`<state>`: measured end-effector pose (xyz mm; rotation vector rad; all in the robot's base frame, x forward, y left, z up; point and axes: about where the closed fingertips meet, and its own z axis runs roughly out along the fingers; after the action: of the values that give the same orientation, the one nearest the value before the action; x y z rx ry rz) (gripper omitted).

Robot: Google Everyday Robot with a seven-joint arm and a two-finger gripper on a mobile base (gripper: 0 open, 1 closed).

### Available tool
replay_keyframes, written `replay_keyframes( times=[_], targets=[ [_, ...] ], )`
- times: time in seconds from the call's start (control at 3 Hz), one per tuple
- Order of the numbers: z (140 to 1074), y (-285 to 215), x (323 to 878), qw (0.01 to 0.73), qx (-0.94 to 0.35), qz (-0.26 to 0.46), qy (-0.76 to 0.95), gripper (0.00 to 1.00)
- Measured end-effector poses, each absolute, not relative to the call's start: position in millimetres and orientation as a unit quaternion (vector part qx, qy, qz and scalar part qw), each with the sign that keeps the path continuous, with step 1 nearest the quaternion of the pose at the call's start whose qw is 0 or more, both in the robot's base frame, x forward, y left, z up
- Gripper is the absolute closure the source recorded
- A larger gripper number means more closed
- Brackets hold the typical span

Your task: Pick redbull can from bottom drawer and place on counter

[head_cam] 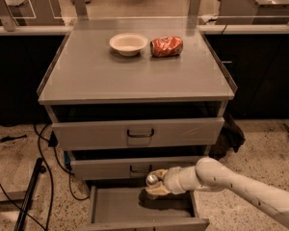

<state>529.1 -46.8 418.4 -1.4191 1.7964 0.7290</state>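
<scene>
The bottom drawer (pixel 116 207) is pulled open at the foot of the grey cabinet. My gripper (pixel 157 186) reaches in from the right over the drawer's back part, just under the middle drawer's front. It is shut on the redbull can (pixel 151 179), whose shiny metal top shows at the left of the fingers. The can's body is mostly hidden by the gripper. The can seems held well above the drawer floor. The counter (pixel 135 78) is the broad grey top above.
A cream bowl (pixel 128 43) and a crushed orange-red can (pixel 166 46) sit at the back of the counter. The top drawer (pixel 139 133) and middle drawer (pixel 135 168) stick out slightly. Cables and a black pole (pixel 30 196) lie on the floor to the left.
</scene>
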Motion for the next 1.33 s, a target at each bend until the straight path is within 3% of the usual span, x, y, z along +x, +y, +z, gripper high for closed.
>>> replay_keyframes(
  times=[0.67, 1.33],
  targets=[
    [460, -53, 524, 0.364, -0.538, 0.297, 0.7, 1.0],
    [608, -62, 504, 0.398, -0.516, 0.27, 0.709, 1.0]
  ],
)
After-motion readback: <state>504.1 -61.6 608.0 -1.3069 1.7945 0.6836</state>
